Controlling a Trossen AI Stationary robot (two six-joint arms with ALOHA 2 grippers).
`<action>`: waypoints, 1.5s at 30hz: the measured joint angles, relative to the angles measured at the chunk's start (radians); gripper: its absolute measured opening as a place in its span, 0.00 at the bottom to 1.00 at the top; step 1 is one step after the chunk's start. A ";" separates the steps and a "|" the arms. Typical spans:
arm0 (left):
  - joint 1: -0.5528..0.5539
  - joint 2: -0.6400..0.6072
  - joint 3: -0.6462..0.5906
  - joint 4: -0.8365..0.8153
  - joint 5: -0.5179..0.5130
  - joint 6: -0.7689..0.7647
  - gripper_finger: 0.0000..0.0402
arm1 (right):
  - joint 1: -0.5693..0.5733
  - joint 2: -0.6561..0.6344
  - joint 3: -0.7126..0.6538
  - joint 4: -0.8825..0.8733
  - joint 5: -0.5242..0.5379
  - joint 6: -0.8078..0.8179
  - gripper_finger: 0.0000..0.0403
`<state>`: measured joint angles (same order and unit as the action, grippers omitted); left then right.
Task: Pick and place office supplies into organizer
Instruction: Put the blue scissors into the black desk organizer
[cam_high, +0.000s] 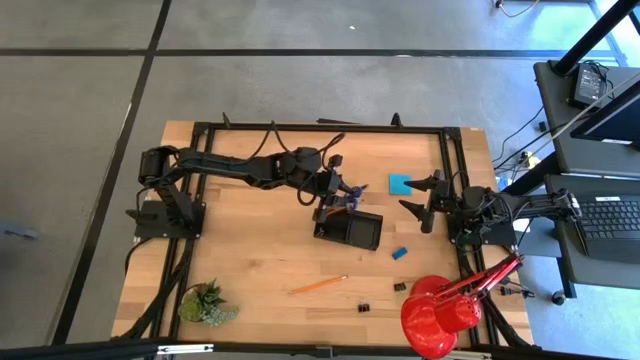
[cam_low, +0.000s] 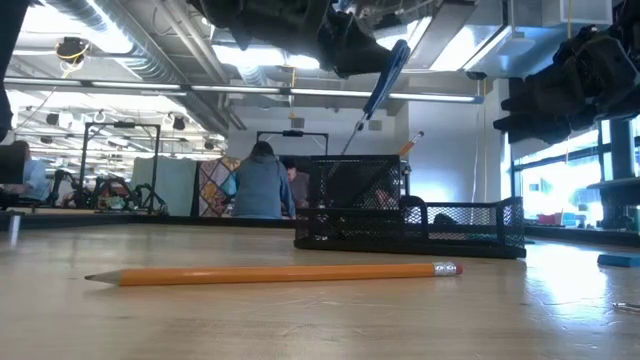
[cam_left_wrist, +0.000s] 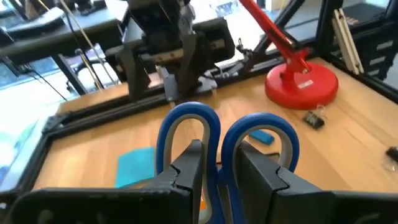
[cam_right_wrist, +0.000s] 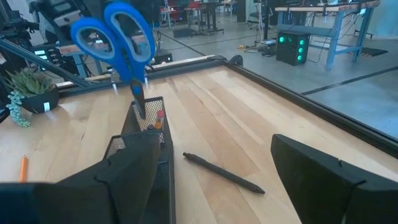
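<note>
My left gripper hovers over the black mesh organizer and is shut on the blue-handled scissors, whose blades point down into the organizer's tall cup. An orange pencil stands in that cup. My right gripper is open and waits near the table's right edge, touching nothing. A black pen lies flat in front of it. The blue note pad, blue eraser, another orange pencil and binder clips lie on the table. My left gripper pinches the scissors between its two fingers at the handles' base, where the two blue loops meet. The loops stick out past the fingers. The scissors hang lifted, tilted slightly, with the blade tips inside the cup; whether they touch it I cannot tell.
A red desk lamp stands at the near right corner and a small green plant at the near left. A black frame runs around the table top. Bare wood lies left of the organizer. People stand in the room behind.
</note>
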<state>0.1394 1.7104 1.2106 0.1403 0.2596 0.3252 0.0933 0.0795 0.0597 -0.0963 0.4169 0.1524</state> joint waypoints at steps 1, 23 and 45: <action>0.000 0.002 0.000 -0.002 0.000 -0.002 0.17 | 0.000 0.000 0.000 0.000 0.000 0.000 0.77; 0.000 0.125 0.000 0.019 -0.094 -0.121 0.18 | 0.000 0.017 0.000 0.000 0.000 0.004 0.77; 0.000 0.124 0.000 0.011 -0.109 -0.147 0.24 | 0.000 0.017 0.000 0.000 0.000 0.004 0.77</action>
<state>0.1391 1.8347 1.2110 0.1513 0.1505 0.1780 0.0937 0.0963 0.0597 -0.0963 0.4171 0.1566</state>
